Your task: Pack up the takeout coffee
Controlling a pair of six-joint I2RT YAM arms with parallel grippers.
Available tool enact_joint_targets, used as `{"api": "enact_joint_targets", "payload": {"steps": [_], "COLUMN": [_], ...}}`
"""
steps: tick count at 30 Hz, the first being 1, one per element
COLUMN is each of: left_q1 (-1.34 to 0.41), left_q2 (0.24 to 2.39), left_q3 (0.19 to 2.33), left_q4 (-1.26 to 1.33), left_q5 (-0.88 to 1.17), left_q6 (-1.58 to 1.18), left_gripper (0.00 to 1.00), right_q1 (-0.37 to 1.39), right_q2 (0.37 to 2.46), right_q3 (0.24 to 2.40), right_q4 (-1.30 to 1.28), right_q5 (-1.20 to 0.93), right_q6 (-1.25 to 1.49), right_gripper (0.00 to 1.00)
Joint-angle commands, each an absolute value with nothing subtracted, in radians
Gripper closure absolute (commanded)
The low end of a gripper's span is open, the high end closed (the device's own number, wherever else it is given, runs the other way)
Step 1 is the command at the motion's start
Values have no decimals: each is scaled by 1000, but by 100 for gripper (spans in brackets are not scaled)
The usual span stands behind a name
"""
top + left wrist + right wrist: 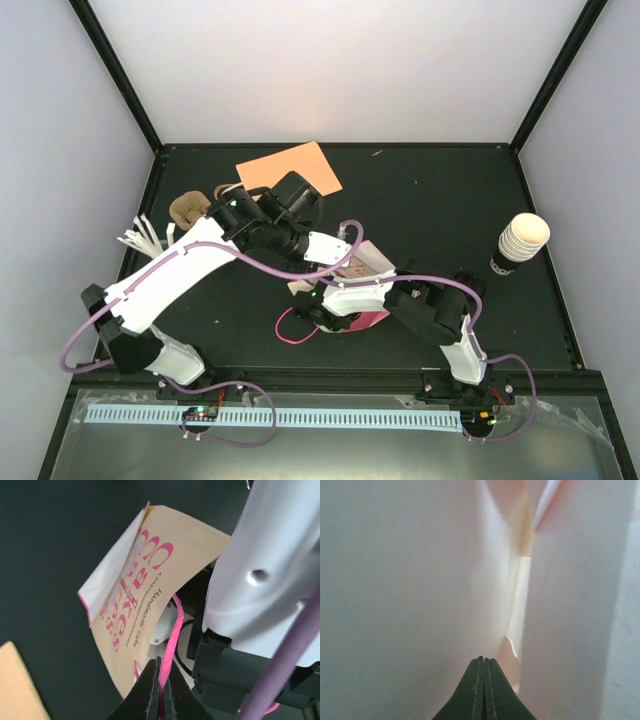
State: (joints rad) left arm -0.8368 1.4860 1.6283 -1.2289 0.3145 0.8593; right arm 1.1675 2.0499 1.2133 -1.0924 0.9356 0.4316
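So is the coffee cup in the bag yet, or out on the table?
Out. The takeout coffee stands upright on the table's right side, apart from the paper bag.

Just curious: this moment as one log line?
left gripper: shut on pink handle | right gripper: shut, against paper bag | takeout coffee: outside bag

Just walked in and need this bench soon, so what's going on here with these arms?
Both arms are working on the paper bag in the middle of the table. The left gripper is shut on its pink handle, and the right gripper, shut, looks to be pushed inside the bag. The takeout coffee stands near the table's right edge, untouched and not yet packed.
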Motion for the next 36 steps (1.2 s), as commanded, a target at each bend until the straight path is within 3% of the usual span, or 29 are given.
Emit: {"api": "enact_joint_targets", "payload": {"steps": [1, 27, 36], "left_q1": [-879, -1004, -1052], "left_q2": [1396, 1136, 1121], "left_q3": [1634, 1440, 1411], "left_q4": [-1143, -738, -762], "left_q5": [191, -1, -30], "left_q6": [849, 852, 836], "left_gripper": [98, 98, 98], "right_q1": [1167, 1199, 1199], "right_q2": [2061, 2021, 2088], "right_q3": [1235, 1259, 1337], "right_q4": [-1096, -1044, -1293], "right_q5": [948, 839, 1170], "right_q6": [450, 370, 607], "right_gripper": [99, 99, 99]}}
